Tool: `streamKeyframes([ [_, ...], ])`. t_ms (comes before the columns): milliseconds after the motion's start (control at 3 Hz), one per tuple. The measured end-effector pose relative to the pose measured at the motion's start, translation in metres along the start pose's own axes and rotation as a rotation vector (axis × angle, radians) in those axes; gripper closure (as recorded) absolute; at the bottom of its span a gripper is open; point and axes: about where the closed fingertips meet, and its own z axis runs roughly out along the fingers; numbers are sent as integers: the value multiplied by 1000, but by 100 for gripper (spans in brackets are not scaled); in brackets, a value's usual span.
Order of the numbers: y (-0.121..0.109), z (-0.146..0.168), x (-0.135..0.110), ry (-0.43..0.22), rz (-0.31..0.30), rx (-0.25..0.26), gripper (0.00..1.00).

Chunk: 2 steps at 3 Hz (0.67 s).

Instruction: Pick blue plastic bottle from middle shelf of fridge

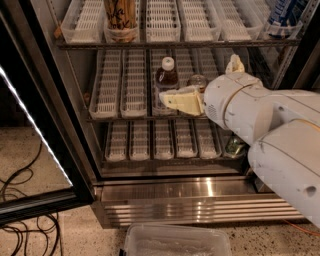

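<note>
The blue plastic bottle, white cap and dark liquid, stands upright in a lane tray on the middle shelf of the fridge. My gripper is in front of that shelf, just right of the bottle. Its fingers stand spread apart. One cream finger lies across the bottle's lower part and hides the label. The other finger points up at the right. Nothing is held.
A gold-brown can stands right of the bottle, between my fingers. A tall tan can and a blue carton are on the top shelf. The open door is at left, a clear bin and cables on the floor.
</note>
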Motion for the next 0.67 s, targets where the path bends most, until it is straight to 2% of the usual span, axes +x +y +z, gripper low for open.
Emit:
streamKeyframes([
  [333,26,21,22,34,2,-65,0],
  [667,97,73,52,114,-3,-234,0],
])
